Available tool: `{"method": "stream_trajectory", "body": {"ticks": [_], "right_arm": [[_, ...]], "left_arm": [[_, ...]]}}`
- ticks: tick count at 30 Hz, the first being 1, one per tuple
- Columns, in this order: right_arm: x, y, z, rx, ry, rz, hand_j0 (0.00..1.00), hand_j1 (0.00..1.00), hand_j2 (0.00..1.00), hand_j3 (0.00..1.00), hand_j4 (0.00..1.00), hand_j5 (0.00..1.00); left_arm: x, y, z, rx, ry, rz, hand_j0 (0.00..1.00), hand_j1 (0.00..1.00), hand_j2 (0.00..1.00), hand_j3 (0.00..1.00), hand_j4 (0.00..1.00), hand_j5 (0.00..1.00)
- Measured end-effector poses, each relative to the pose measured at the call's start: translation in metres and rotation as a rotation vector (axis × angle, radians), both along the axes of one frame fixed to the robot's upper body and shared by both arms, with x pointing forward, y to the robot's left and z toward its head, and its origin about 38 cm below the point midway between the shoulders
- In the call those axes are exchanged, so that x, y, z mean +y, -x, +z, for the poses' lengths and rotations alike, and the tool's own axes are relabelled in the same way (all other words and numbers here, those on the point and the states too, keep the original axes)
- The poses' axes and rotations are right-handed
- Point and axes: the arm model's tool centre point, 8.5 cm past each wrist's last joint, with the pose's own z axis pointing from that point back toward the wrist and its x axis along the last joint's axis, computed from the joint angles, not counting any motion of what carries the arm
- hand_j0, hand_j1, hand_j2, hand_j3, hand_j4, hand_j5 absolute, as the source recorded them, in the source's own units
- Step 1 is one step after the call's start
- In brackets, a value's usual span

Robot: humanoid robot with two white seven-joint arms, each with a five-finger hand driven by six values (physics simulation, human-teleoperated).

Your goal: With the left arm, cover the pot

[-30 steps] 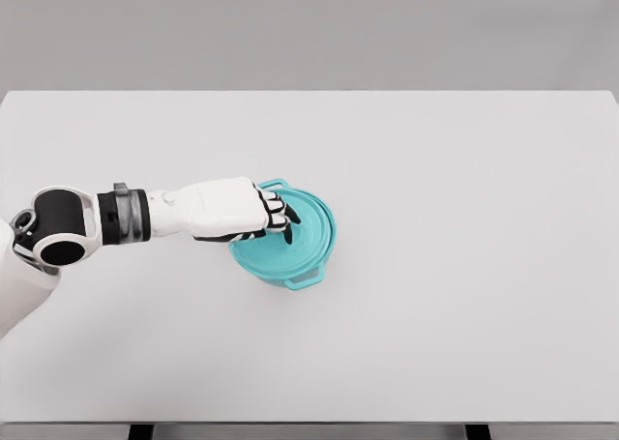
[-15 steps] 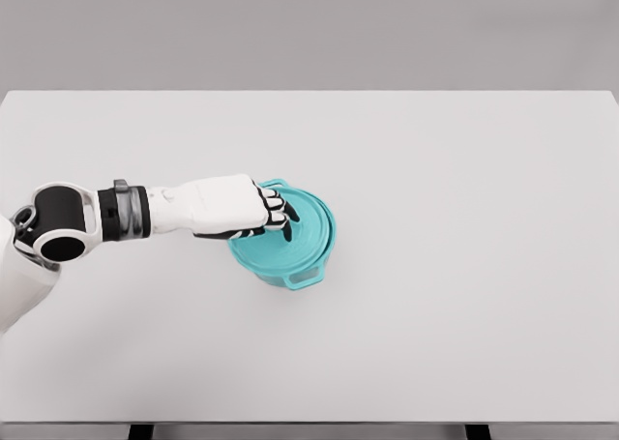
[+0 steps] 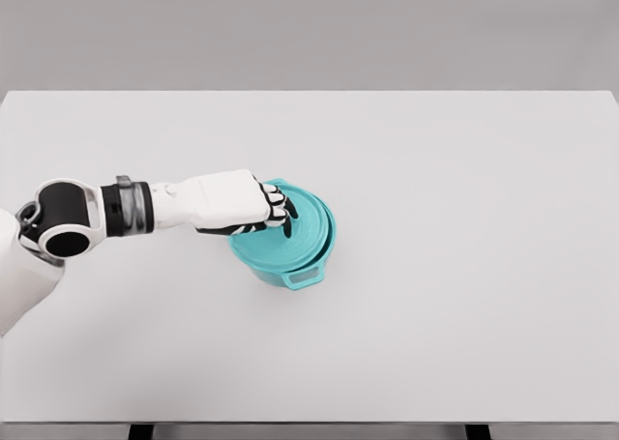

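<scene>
While the scene barely differs from a second ago, the left hand (image 3: 237,204) has crept slightly up and to the right, its wrist sitting a touch higher, and the round teal lid (image 3: 305,229) now looks a bit flatter on the teal two-handled pot (image 3: 286,264). Lid sits off-centre on the pot, leaving a gap at the mouth's lower right; the pot's rim, lower wall and front handle show beneath the lid rim. White five-finger left hand is over the lid's left part, fingers (image 3: 279,208) curled with dark tips pressed on the lid around its centre; whether they pinch a knob is hidden by the hand. Arm comes in from the left edge, forearm roughly level. Pot stands on the plain white table (image 3: 464,266) left of the table's middle, well away from all edges and corners. No brands, labels or writing readable on pot, lid or hand.
</scene>
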Motion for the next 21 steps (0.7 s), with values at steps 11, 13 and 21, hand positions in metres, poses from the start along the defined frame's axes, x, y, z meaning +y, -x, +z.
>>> {"method": "stream_trajectory", "body": {"ticks": [11,13,21], "right_arm": [[0.0,0.0,0.0,0.0,0.0,0.0,1.0,1.0,1.0,1.0,1.0,1.0],[0.0,0.0,0.0,0.0,0.0,0.0,1.0,1.0,1.0,1.0,1.0,1.0],[0.0,0.0,0.0,0.0,0.0,0.0,1.0,1.0,1.0,1.0,1.0,1.0]], "left_arm": [[-0.0035,0.0003,0.0005,-0.025,-0.021,-0.011,0.53,0.53,0.53,0.53,0.53,0.53],[-0.0038,0.0006,0.0008,-0.029,-0.025,-0.013,0.55,0.55,0.55,0.55,0.55,0.55],[-0.0055,0.0005,0.004,-0.043,-0.034,-0.027,0.56,0.56,0.56,0.56,0.56,0.56]]}}
